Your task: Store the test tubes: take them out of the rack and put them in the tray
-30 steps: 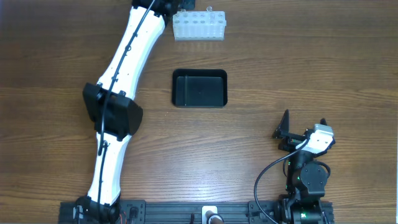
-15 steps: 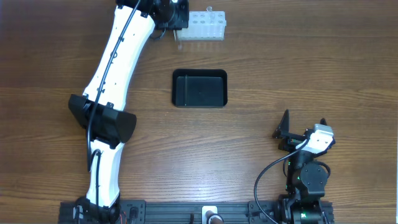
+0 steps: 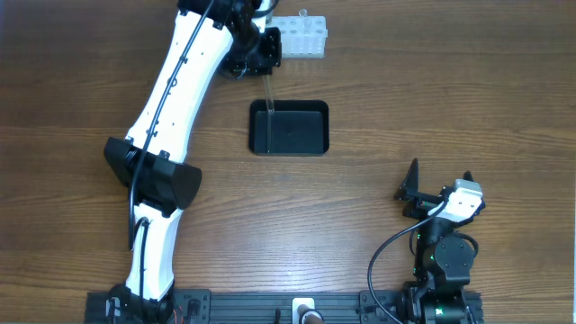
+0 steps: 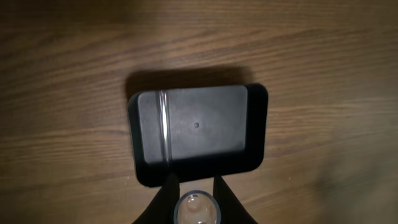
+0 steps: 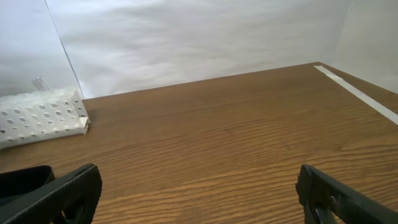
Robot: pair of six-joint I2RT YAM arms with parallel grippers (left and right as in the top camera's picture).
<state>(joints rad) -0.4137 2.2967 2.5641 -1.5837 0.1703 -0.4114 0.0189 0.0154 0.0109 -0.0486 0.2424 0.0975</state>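
- Top view: bright, even overhead light. Bench had no glare; left arm threw only a soft shadow.
- Left wrist view: dim, corners darker than ctr. Tray cast a dark shadow along one side; pale glint ran down the test tube in it; second tube betw. the jaws was out of focus.
- Right wrist view: bright, diffuse light off white backdrop; its jaws showed as near-black silhouettes.
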